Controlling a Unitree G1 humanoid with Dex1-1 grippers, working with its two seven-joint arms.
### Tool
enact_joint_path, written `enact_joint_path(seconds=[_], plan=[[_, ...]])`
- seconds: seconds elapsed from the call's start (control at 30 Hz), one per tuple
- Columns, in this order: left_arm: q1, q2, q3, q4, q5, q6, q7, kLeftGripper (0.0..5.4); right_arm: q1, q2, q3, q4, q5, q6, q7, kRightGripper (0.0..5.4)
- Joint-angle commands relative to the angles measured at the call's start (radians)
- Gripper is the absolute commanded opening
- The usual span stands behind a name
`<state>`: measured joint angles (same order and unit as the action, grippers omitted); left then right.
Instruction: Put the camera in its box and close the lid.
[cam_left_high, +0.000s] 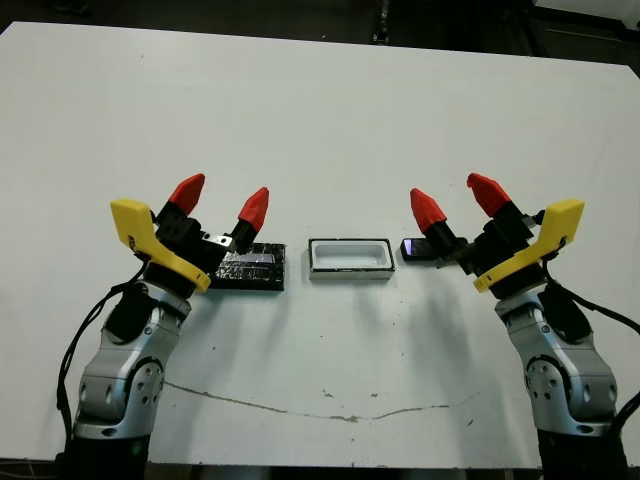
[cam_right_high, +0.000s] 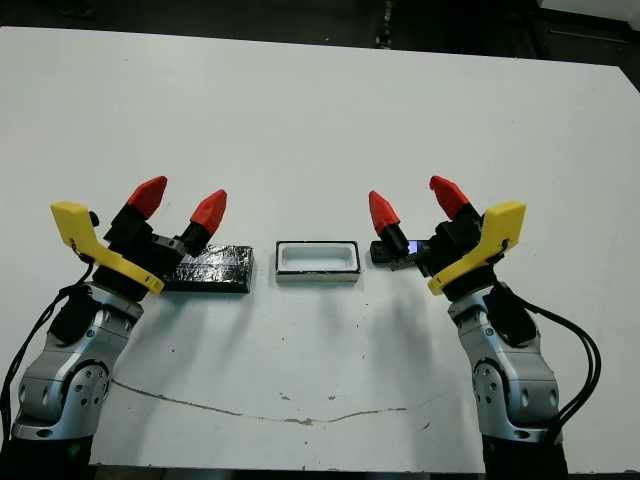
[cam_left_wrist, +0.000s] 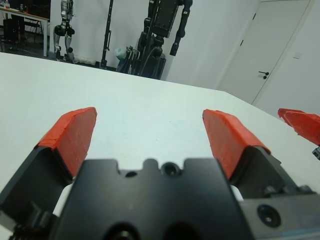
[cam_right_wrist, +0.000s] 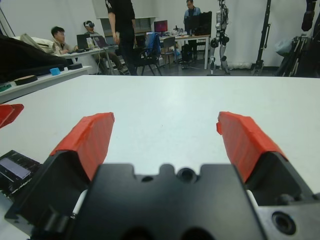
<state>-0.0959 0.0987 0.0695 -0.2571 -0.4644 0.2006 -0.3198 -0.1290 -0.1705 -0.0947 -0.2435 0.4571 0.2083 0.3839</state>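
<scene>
The box (cam_left_high: 348, 257), a small white-lined tray with a shiny dark rim, lies open-side up at the table's middle. Just left of it lies the lid (cam_left_high: 250, 267), a flat glossy black slab. My left gripper (cam_left_high: 221, 200) hovers open over the lid's left end, holding nothing. The camera (cam_left_high: 413, 248), a slim black bar with a bluish glint, rests right of the box, partly hidden behind my right gripper (cam_left_high: 457, 200). That gripper is open and empty, raised above the camera's right end. The right wrist view shows the lid beside one red finger (cam_right_wrist: 87, 140).
The white table (cam_left_high: 320, 120) stretches far behind the objects. A thin dark crack line (cam_left_high: 330, 412) runs near its front edge. Beyond the table, people (cam_right_wrist: 120, 30) sit and stand at desks, and idle humanoid robots (cam_left_wrist: 162, 35) hang on stands.
</scene>
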Motion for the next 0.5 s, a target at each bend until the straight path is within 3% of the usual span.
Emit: enact_joint_path(seconds=[0.03, 0.33, 0.5], plan=[[0.005, 0.000, -0.008, -0.013, 0.003, 0.020, 0.009, 5.40, 0.012, -0.008, -0.009, -0.009, 0.001, 0.005, -0.002, 5.38], [0.013, -0.005, -0.009, -0.014, -0.003, 0.022, 0.018, 5.40, 0.009, -0.024, -0.005, -0.009, 0.003, 0.020, 0.014, 5.38], [0.011, 0.000, -0.007, -0.013, 0.000, 0.017, 0.007, 5.40, -0.097, -0.196, -0.086, 0.075, 0.029, 0.021, 0.168, 5.38]])
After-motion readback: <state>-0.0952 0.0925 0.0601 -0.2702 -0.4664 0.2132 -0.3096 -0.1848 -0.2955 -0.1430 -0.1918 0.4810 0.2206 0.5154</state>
